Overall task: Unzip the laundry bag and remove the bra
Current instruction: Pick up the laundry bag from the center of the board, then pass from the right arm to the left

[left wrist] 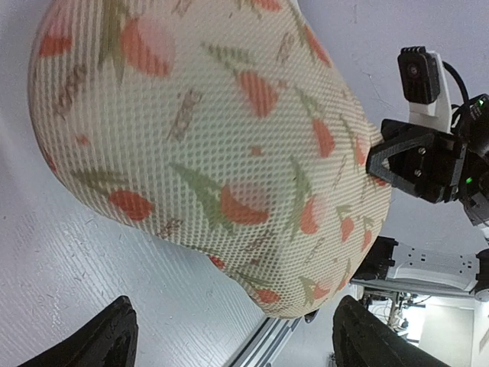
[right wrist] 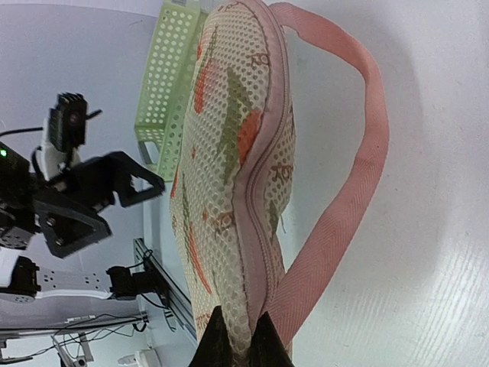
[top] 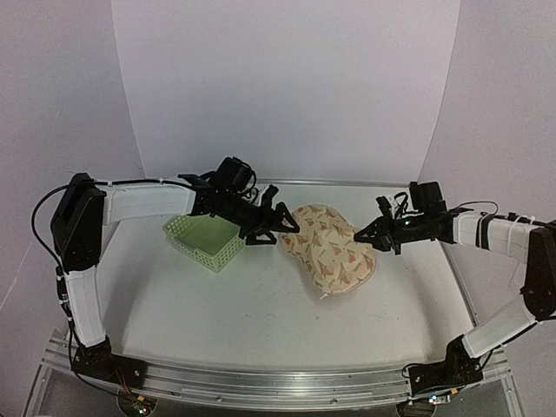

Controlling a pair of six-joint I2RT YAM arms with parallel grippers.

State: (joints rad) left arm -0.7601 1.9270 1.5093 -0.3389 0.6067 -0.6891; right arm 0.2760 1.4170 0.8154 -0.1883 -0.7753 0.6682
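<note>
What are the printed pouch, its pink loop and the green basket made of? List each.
Beige printed peanut-shaped laundry bag: padded mesh fabric, matte, honeycomb holes. Pink loop strap: woven webbing, herringbone ribs. Light green slotted basket: likely moulded plastic, smooth, regular holes.

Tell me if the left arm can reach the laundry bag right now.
Probably yes: the left gripper is open and faces one end of the laundry bag with nothing between them. The basket sits behind it, out of the way.

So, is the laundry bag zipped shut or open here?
Shut, as far as visible: on the laundry bag the pink zip seam runs closed, no gap, no contents showing.
</note>
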